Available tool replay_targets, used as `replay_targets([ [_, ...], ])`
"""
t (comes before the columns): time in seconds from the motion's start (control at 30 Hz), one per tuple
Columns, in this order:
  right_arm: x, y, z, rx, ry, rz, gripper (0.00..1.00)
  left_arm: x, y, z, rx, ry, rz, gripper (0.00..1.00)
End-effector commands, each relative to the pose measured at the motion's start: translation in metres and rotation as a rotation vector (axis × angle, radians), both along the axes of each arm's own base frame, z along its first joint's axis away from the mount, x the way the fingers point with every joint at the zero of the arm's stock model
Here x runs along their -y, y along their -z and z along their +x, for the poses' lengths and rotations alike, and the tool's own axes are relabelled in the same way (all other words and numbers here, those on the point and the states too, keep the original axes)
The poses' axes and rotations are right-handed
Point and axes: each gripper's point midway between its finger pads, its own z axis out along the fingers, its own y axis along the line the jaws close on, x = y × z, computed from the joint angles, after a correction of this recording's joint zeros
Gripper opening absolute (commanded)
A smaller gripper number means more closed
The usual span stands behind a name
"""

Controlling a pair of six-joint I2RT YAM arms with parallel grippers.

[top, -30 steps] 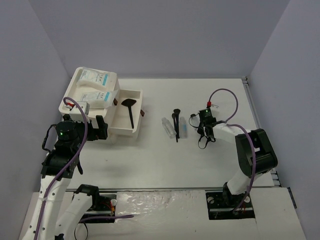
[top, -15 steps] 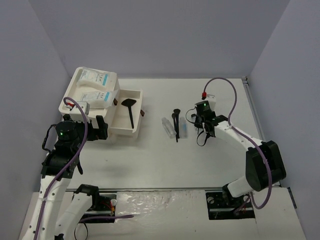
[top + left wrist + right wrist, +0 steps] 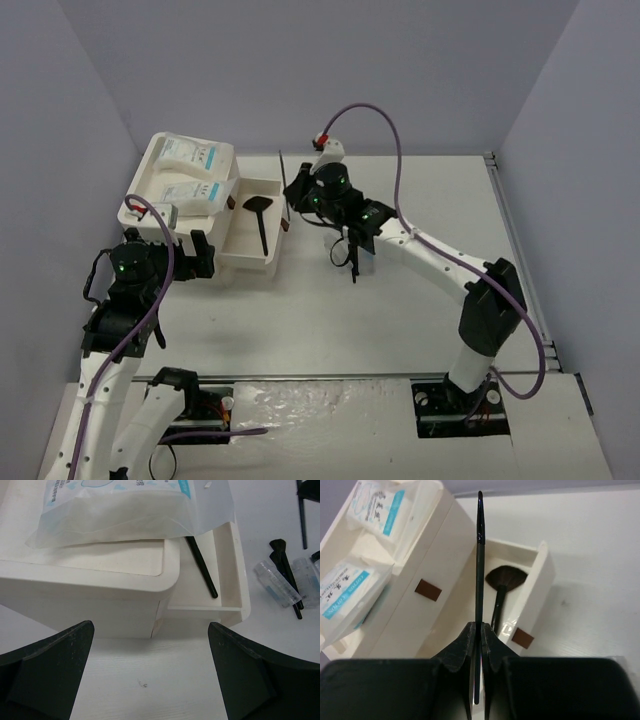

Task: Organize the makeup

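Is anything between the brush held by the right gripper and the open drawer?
Nothing visible. The right gripper is shut on the thin black brush, which is near the open drawer. Only a fan brush lies inside, with bare floor beside it.

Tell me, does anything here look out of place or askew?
One white packet on top of the box overhangs its edge, above the open drawer. Some clear tubes lie loose on the table. Nothing looks spilled or damaged.
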Motion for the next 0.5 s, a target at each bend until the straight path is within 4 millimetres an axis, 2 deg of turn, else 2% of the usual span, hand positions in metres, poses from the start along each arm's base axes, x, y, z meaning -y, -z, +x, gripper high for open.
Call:
replay_targets([
  [0.0, -0.063, -0.033, 0.003, 0.071, -0.072, 0.139, 0.0, -0.001, -0.02, 0.006, 0.072, -0.01, -0.002, 0.97],
  [0.07, -0.077, -0.029, 0.006, 0.07, -0.079, 0.143, 0.04, -0.001, -0.02, 0.006, 0.072, -0.01, -0.002, 0.97],
  [0.13, -0.088, -0.022, 0.012, 0.068, -0.07, 0.141, 0.17, -0.001, -0.02, 0.006, 0.072, -0.008, -0.002, 0.97],
  [0.17, -0.09, -0.018, 0.013, 0.066, -0.068, 0.13, 0.22, -0.001, -0.02, 0.006, 0.073, -0.008, -0.004, 0.97],
  [0.2, -0.09, -0.013, 0.015, 0.07, -0.062, 0.113, 0.33, 0.0, -0.02, 0.006, 0.071, -0.007, -0.005, 0.97],
  [0.27, -0.086, -0.007, 0.016, 0.071, -0.053, 0.076, 0.4, 0.0, -0.02, 0.006, 0.07, -0.006, -0.006, 0.97],
  [0.37, -0.057, -0.007, 0.019, 0.119, 0.019, -0.036, 0.41, 0.0, -0.02, 0.006, 0.07, -0.004, -0.006, 0.97],
  [0.47, -0.024, 0.011, 0.016, 0.114, 0.067, -0.162, 0.39, 0.001, -0.02, 0.006, 0.07, -0.002, -0.007, 0.97],
])
